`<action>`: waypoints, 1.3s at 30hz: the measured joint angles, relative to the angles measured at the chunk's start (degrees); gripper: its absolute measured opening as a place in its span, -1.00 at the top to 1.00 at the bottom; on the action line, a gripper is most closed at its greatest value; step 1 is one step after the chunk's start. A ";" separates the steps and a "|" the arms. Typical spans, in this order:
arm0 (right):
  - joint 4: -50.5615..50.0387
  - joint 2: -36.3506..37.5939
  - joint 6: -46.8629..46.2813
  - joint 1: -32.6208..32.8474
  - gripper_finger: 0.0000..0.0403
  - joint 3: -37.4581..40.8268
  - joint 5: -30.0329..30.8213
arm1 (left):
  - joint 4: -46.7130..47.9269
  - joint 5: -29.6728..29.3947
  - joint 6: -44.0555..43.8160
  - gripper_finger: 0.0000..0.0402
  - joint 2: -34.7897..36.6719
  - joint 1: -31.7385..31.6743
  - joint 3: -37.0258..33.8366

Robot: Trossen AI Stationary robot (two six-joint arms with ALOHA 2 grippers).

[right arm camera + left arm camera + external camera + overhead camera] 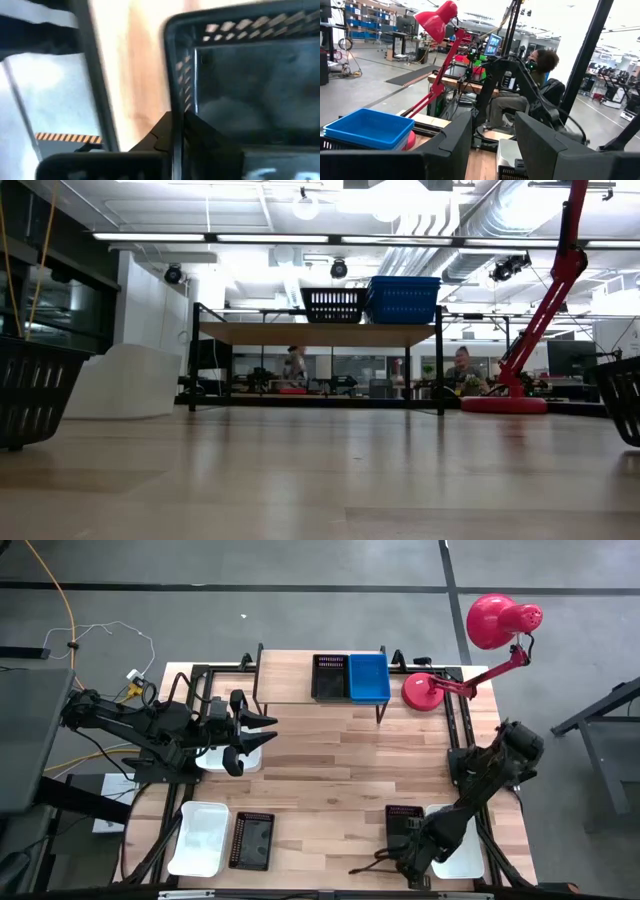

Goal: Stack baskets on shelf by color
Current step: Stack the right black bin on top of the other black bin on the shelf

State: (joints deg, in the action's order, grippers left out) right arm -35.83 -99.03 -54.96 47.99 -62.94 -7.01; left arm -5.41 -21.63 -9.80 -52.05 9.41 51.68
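The shelf stands at the table's far edge. On its top sit a black basket and a blue basket, side by side and also seen in the low view. My left gripper is open and level above a white basket near the table's left side. My right gripper is low at the near right, shut on a black basket. A white basket lies beside that one. My right gripper holds the black basket by one wall, at the rim near a corner. One finger is outside the wall and one inside. The fingers come from the table's right side, slanting down. I cannot tell whether the basket is lifted.
A white basket and a black basket lie at the near left. A red desk lamp stands on the far right, beside the shelf. Bare wood fills the table's middle. People sit in the room behind.
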 joint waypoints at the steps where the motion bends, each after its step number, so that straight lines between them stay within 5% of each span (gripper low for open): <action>1: -0.45 1.49 0.77 -0.59 0.91 0.00 0.03 | 0.00 -0.02 0.00 0.31 0.00 0.00 0.00; 6: -2.96 12.16 11.43 -6.16 0.98 0.00 0.36 | 0.00 -0.02 -0.02 0.31 0.00 0.00 0.00; 10: 0.54 20.87 21.92 -14.32 1.00 -0.52 -5.35 | 0.00 -0.02 -0.02 0.31 0.00 0.00 0.00; 14: 2.13 23.48 33.75 -22.72 1.00 -8.12 -6.44 | -0.01 -0.02 -0.02 0.31 0.00 0.00 0.00; 22: -11.91 14.65 56.62 -37.24 1.00 -34.37 5.83 | -0.02 -0.02 -0.03 0.31 0.00 0.02 0.00; 28: -24.12 4.69 65.44 -46.51 1.00 -49.21 13.18 | -0.38 -0.02 -0.04 0.31 0.00 0.02 0.00; 39: -26.92 -7.06 68.56 -55.91 1.00 -53.46 18.62 | -0.44 -0.02 -0.04 0.31 0.00 0.02 0.00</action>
State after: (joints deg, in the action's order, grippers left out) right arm -62.75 -106.09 13.60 -7.92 -116.40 11.61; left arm -5.85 -21.65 -9.85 -52.05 9.43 51.68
